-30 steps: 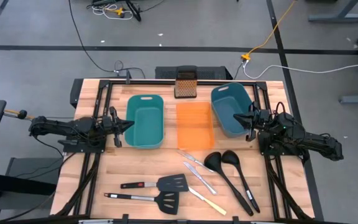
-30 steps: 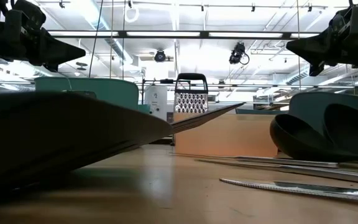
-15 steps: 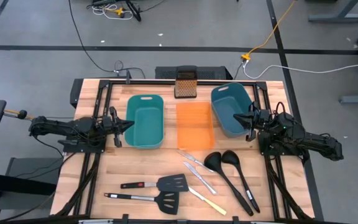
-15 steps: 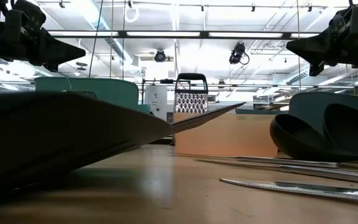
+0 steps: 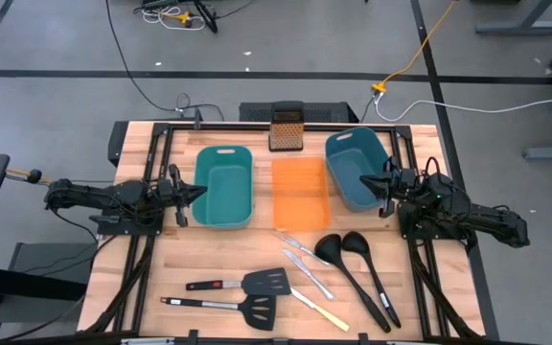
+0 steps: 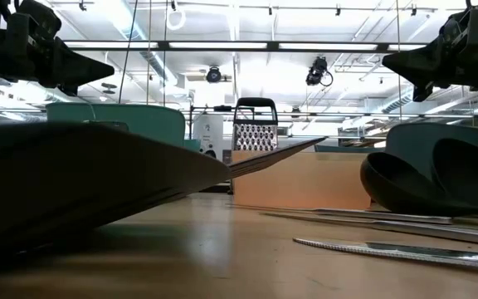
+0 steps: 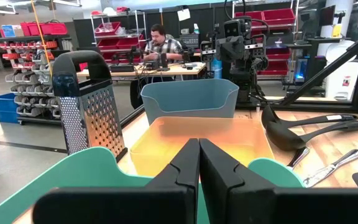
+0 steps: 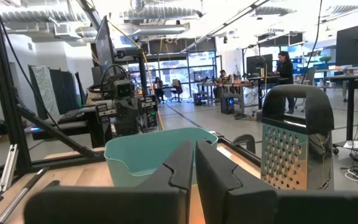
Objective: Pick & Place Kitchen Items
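On wooden table [image 5: 209, 259], 2 clenched, empty hands: left hand [image 5: 199, 191], right hand [image 5: 373, 181]; workshop behind.

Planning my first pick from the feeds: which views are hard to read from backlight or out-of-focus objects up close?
Low view: the near spatula is a blurred dark mass, backlit by ceiling lights. High view: evenly lit, every utensil clear. Both wrist views: own fingers blur the foreground; the box grater is sharp.

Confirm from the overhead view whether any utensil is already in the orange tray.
No: the orange tray lies bare, and the spatulas, ladles and knives all lie on the table in front of it.
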